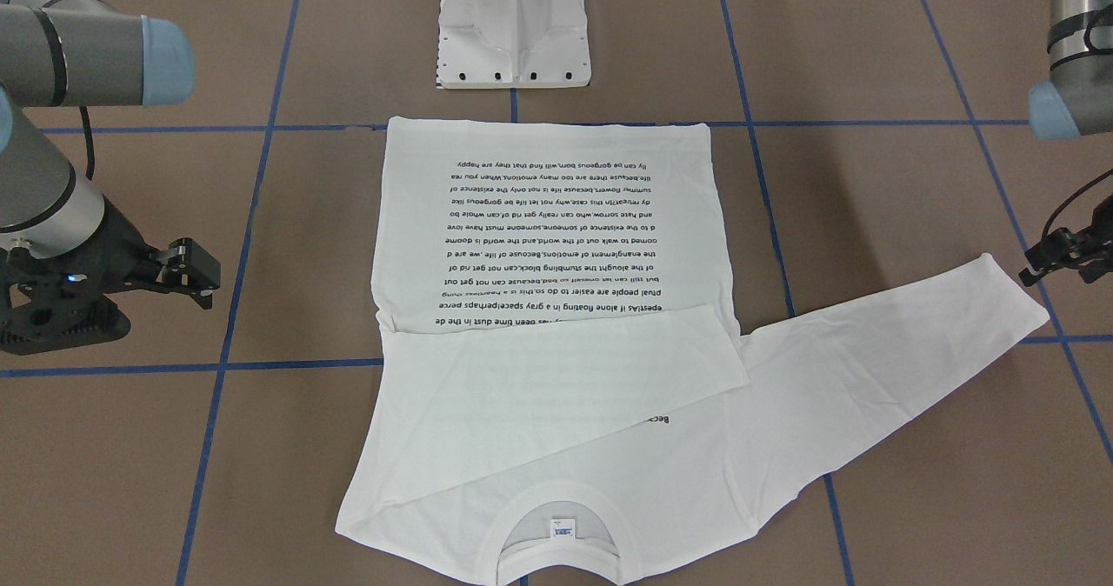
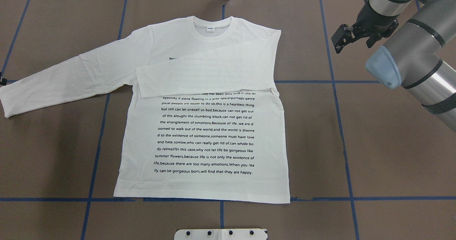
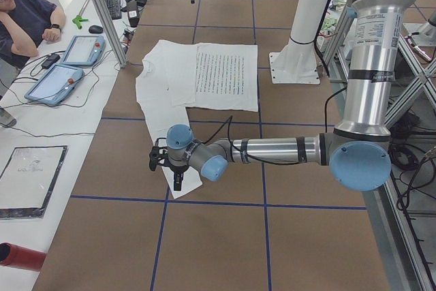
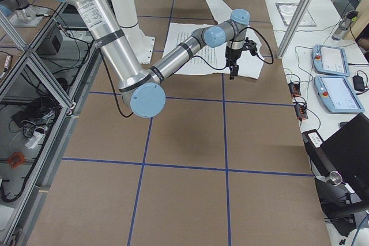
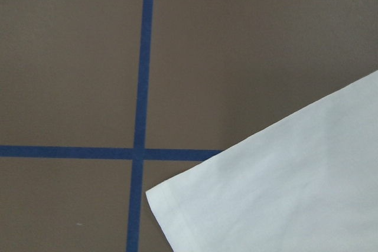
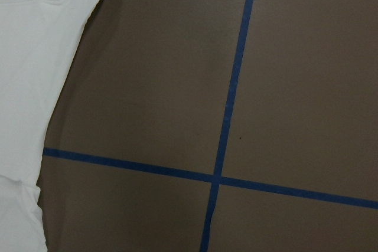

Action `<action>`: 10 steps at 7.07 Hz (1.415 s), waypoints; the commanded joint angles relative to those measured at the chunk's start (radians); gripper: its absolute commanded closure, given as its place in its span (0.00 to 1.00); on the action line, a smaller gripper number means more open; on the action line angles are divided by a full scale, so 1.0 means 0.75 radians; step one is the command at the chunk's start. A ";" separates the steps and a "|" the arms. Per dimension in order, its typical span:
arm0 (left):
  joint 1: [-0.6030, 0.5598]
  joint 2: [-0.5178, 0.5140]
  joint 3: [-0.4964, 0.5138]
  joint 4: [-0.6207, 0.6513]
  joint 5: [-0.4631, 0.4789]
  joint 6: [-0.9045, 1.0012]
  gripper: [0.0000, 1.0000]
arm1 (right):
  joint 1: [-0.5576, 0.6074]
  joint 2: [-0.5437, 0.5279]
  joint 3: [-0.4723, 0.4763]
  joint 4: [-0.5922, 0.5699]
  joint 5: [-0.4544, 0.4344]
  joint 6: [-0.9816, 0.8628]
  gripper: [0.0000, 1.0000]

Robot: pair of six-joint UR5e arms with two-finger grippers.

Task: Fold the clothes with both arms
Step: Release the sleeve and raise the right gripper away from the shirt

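The white long-sleeved T-shirt (image 2: 206,133) lies flat on the table with the black text up and the neck away from the robot. It also shows in the front-facing view (image 1: 556,247). One sleeve (image 2: 213,72) is folded across the chest. The other sleeve (image 2: 53,83) stretches out to the robot's left. My left gripper (image 1: 1048,260) hovers beside that sleeve's cuff (image 5: 266,193), looks open and is empty. My right gripper (image 2: 342,38) hangs over bare table beside the shirt's shoulder (image 6: 35,57), apart from it, open and empty.
The white pedestal base (image 1: 513,47) stands just behind the shirt's hem. Blue tape lines (image 2: 342,126) cross the brown table. An operator (image 3: 27,18) sits at a side bench with tablets (image 3: 68,66) beyond the neck end.
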 commanded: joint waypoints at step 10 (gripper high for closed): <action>0.008 -0.063 0.319 -0.146 -0.005 0.222 0.01 | 0.042 -0.152 -0.006 0.211 0.089 -0.002 0.00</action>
